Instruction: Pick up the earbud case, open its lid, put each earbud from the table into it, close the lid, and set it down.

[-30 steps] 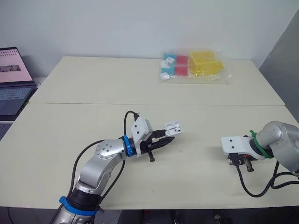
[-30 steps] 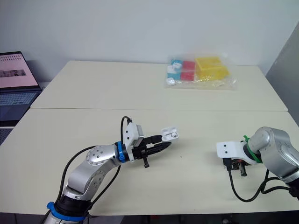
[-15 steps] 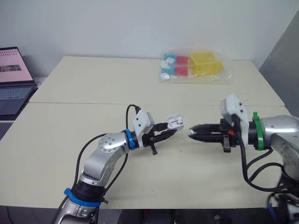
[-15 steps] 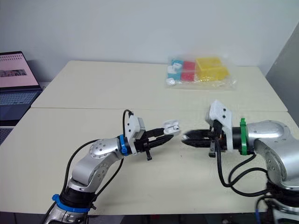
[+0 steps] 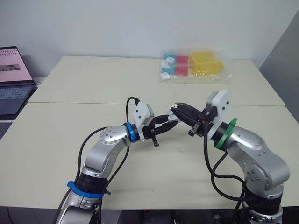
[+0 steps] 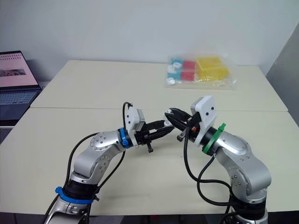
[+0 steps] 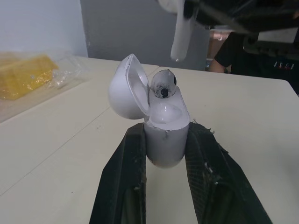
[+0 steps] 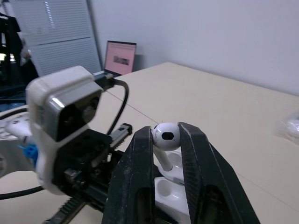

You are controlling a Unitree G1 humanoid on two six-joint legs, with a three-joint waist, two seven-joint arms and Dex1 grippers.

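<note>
1. The right hand (image 5: 177, 110) was low over the right side of the pale beige surface (image 5: 70, 121) a second ago. It has since swung up and across, and now meets the left hand (image 5: 167, 124) over the middle.
2. It arrives closed on a small white earbud (image 8: 165, 135), pinched by the head between both fingers with the stem pointing down.
3. The left hand has risen a little and turned toward it. It stays clamped on the body of the white rounded earbud case (image 7: 166, 140), held in the air above the surface with its hinged lid (image 7: 125, 91) flipped back.
4. A white earbud with a dark mesh (image 7: 163, 84) already sits in one socket, and the socket beside it looks empty.
5. In the left wrist view the carried stem hangs just above the case and apart from it, so the earbud is not yet seated.
6. The pick from the surface looks finished, and this is probably the last insertion.
7. What remains is to line the stem up with the free socket, lower it, let go, shut the lid and set the case down.
8. The stem could catch the rim or nudge the seated earbud.
</note>
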